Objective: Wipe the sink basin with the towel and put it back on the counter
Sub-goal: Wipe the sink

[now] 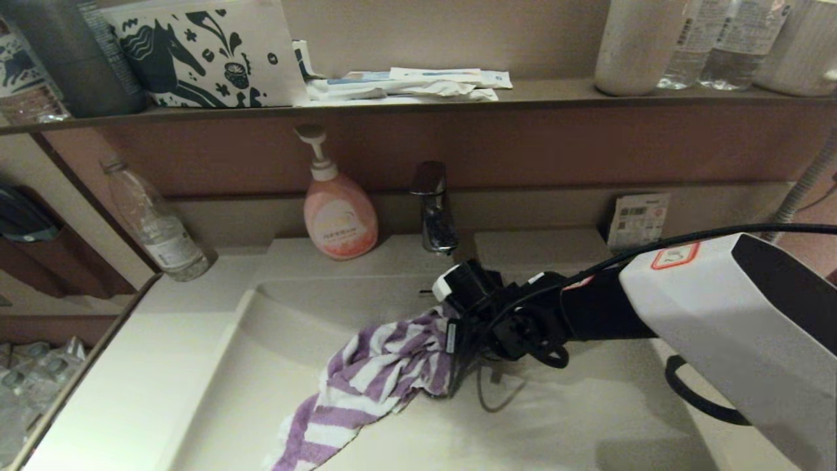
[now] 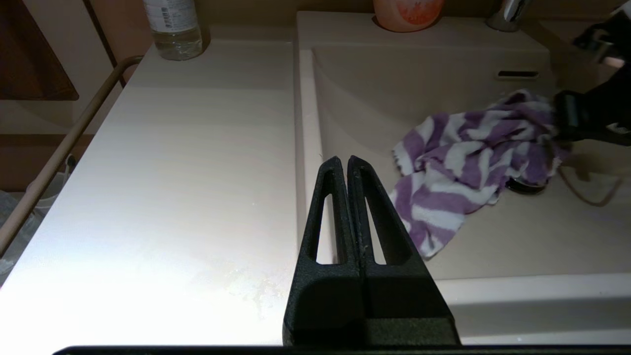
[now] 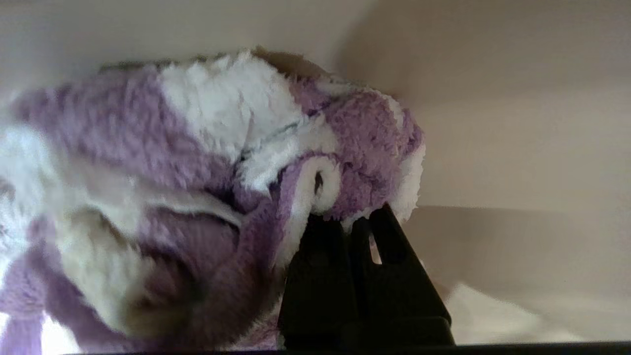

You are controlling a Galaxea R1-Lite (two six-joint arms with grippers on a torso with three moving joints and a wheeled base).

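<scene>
The purple-and-white striped towel [image 1: 373, 379] trails across the floor of the cream sink basin [image 1: 588, 418], bunched at its right end. My right gripper [image 1: 451, 340] is shut on that bunched end, low in the middle of the basin; up close the cloth [image 3: 207, 172] bulges over the gripper [image 3: 352, 222]. The towel [image 2: 473, 158] partly covers the chrome drain plug [image 2: 525, 186], and the overflow slot [image 2: 517, 74] shows on the back wall. My left gripper [image 2: 346, 160] is shut and empty, hovering over the counter [image 2: 187, 172] by the basin's left rim.
A pink soap pump bottle [image 1: 339, 212] and a chrome faucet [image 1: 433, 209] stand behind the basin. A clear plastic bottle [image 1: 157, 226] sits at the counter's back left. The dark shelf [image 1: 523, 97] above carries a patterned pouch, packets and bottles. A rail [image 2: 54, 158] runs along the counter's left edge.
</scene>
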